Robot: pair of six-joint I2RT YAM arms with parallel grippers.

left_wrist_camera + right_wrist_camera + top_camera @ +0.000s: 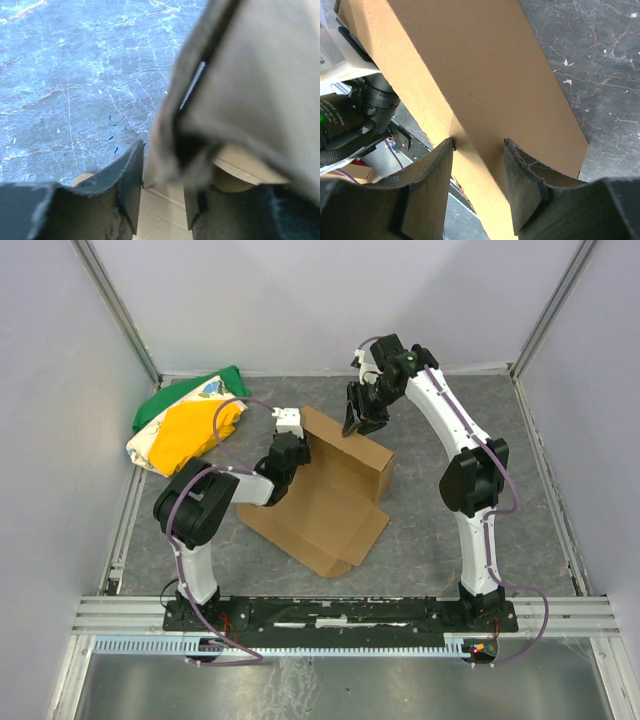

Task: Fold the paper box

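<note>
The paper box (325, 505) is brown corrugated cardboard in the middle of the table, part flat and part raised as an upright wall at its far side. My left gripper (290, 445) is at the wall's left end. In the left wrist view its jaws (164, 165) are part open at a blurred cardboard flap (250, 85), with the flat panel showing below. My right gripper (352, 425) is at the wall's top edge. In the right wrist view its jaws (479, 142) pinch the folded cardboard (485, 75), with both fingertips touching it.
A green, yellow and white cloth bundle (185, 425) lies at the back left, close to the left arm. Grey walls and metal frame rails enclose the table. The dark marbled tabletop (450, 540) shows to the right of the box.
</note>
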